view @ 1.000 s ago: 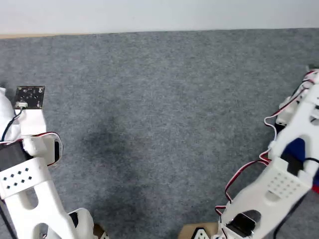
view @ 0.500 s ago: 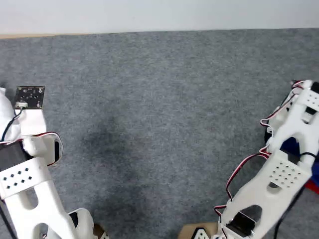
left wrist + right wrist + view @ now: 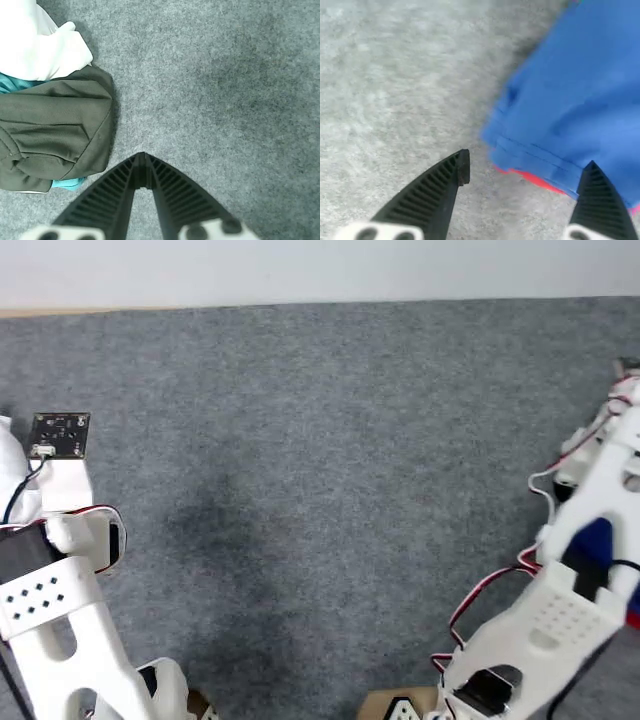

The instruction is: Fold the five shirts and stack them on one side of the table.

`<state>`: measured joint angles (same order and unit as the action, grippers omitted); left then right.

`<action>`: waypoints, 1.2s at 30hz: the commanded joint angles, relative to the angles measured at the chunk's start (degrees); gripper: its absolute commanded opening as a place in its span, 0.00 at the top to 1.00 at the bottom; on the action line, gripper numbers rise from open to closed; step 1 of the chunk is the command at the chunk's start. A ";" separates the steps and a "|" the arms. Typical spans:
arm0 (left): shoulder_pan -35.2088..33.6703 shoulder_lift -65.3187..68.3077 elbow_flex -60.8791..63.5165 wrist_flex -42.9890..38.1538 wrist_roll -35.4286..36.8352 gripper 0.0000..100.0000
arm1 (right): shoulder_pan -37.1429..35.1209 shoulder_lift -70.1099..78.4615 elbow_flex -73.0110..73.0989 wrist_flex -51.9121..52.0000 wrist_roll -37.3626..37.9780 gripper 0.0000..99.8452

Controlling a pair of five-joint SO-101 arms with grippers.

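Observation:
My left gripper is shut with nothing in it and hovers over bare grey carpet. Beside it is a pile of shirts: a folded dark olive shirt, a crumpled white shirt touching its far side, and a teal shirt peeking out beneath. My right gripper is open just above the edge of a blue shirt, which lies on a red shirt. In the high view the blue shirt shows past the right arm at the table's right edge.
Grey carpet covers the whole table between the arms. The left arm stands at the left edge, with the white shirt beside it. A pale wall runs along the table's far edge.
The right arm swung a little toward the table's middle, then back out to the right edge over the blue shirt. The left arm has kept still.

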<state>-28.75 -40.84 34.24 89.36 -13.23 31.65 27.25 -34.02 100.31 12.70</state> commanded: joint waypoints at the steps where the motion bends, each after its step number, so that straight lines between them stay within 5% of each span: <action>1: 0.62 -0.79 -0.22 -0.97 -0.62 1.00 | 4.35 -4.26 -2.64 2.24 -0.53 0.65; 5: 0.62 -0.79 0.31 -1.05 -0.62 1.00 | 8.40 -4.26 -2.64 2.15 -0.44 0.70; 11: 0.62 -0.79 0.57 -1.14 -0.62 1.00 | 10.24 -3.91 -2.64 1.98 -0.09 0.99; 29: 0.62 -0.88 0.57 -1.05 -0.62 1.00 | 19.65 14.73 -3.08 1.63 4.31 0.99; 36: 0.62 -0.88 0.57 -1.05 -0.62 1.00 | 20.26 2.33 -3.08 1.89 4.31 0.99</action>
<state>-28.75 -40.84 35.30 89.36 -13.23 51.08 38.33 -34.02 100.31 16.40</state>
